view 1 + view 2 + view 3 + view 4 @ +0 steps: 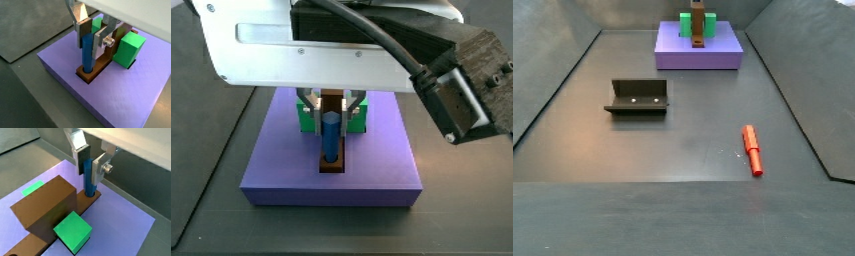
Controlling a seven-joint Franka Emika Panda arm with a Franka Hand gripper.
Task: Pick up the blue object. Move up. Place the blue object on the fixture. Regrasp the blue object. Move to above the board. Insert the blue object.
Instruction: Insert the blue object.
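The task is judged nearly done: the peg (87, 50) is seen upright between the fingers (83, 31) with its lower end at the bar (40, 210) hole on the board (127, 95). Full seating and release remain. The gripper (90, 165) is held vertically above the board, jaws closed on the peg. The fixture (637, 97) is left empty.

Red peg (751, 150) — floor (673, 150).
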